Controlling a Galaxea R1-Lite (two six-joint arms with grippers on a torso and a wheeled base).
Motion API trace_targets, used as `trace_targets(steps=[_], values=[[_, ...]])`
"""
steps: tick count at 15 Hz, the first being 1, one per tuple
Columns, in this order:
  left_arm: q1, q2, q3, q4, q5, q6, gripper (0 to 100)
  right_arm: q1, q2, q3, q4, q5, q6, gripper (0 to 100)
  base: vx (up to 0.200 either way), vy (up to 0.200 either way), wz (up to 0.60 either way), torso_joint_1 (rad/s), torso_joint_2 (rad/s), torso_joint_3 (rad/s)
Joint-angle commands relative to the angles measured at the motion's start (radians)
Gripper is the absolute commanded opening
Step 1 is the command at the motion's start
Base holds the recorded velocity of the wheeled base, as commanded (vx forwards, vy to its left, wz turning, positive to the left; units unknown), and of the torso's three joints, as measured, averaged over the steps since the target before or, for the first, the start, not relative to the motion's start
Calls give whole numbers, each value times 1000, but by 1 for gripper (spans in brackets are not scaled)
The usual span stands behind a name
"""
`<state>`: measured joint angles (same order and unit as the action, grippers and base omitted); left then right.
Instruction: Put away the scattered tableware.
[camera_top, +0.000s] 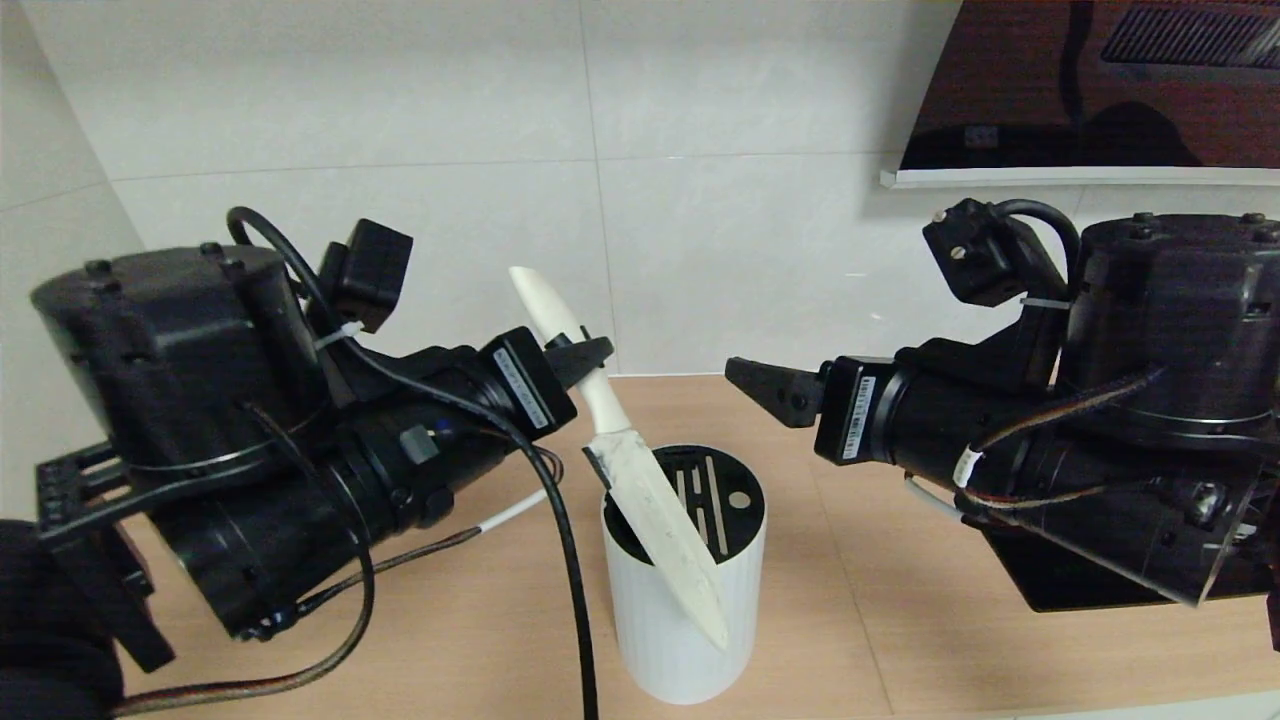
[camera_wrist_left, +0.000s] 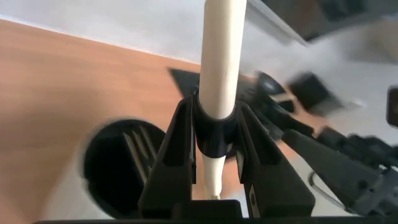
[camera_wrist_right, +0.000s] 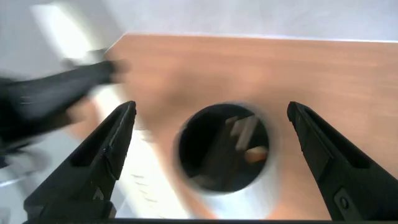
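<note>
Head view: the left gripper (camera_top: 585, 362) is closed on the pale handle of a white knife (camera_top: 650, 510), gripping it about midway along the handle. The handle end points up and back toward the wall. The blade slants down and forward, its heel over the black slotted top of the knife block (camera_top: 690, 620) and its tip in front of the block's white ribbed side. The blade sits in no slot. Whether it touches the block's rim cannot be determined.

Left wrist view: both fingers (camera_wrist_left: 180, 143) of the left gripper (camera_wrist_left: 214, 106) clamp the handle between them. The dark top of the block (camera_wrist_left: 118, 168) lies below and to one side, blurred.

The right gripper (camera_top: 770, 390) hangs level with the left one, on the far side of the block and apart from the knife. In the right wrist view its jaws stand wide apart with nothing between them (camera_wrist_right: 211, 109). The block's round top (camera_wrist_right: 224, 149) shows beneath the gap.

The block stands upright on a light wooden countertop (camera_top: 900, 560), in front of a white tiled wall (camera_top: 700, 200). A dark glossy panel (camera_top: 1100, 80) hangs on the wall at the robot's upper right.
</note>
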<state>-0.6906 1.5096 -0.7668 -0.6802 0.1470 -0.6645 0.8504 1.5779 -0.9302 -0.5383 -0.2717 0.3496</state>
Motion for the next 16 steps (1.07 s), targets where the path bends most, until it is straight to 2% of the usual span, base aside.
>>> trace_targets(steps=[1, 3, 4, 6, 8, 9, 10, 11, 12, 14, 16], values=[[-1, -80, -89, 99, 75, 43, 0, -25, -4, -1, -2, 0, 0, 100, 0, 0, 0, 0, 0, 0], [-3, -101, -117, 185, 160, 151, 0, -33, -4, -6, 0, -1, 0, 100, 0, 0, 0, 0, 0, 0], [-3, -92, -124, 194, 201, 192, 0, -39, -4, -6, 0, 0, 0, 100, 0, 0, 0, 0, 0, 0], [-6, -60, -166, 192, 284, 261, 0, -48, -4, -6, 1, -6, 0, 100, 0, 0, 0, 0, 0, 0], [-29, 6, -241, 188, 425, 339, 0, -62, -13, -4, 3, -7, 0, 100, 0, 0, 0, 0, 0, 0], [-44, 29, -264, 183, 465, 362, 0, -68, -16, -4, 3, -7, -1, 100, 0, 0, 0, 0, 0, 0], [-61, 46, -269, 160, 483, 378, 0, -74, -16, -4, 3, -7, -1, 100, 0, 0, 0, 0, 0, 0], [-89, 58, -235, 116, 485, 398, 0, -82, -16, -6, 4, -7, -1, 100, 0, 0, 0, 0, 0, 0], [-107, 67, -203, 76, 490, 434, 0, -87, -10, -4, 4, -6, -1, 100, 0, 0, 0, 0, 0, 0], [-132, 87, -170, -24, 543, 510, 0, -87, -2, -2, 4, -4, -1, 100, 0, 0, 0, 0, 0, 0], [-150, 126, -123, -185, 575, 600, 0, -87, 5, -1, 3, -1, -1, 100, 0, 0, 0, 0, 0, 0]])
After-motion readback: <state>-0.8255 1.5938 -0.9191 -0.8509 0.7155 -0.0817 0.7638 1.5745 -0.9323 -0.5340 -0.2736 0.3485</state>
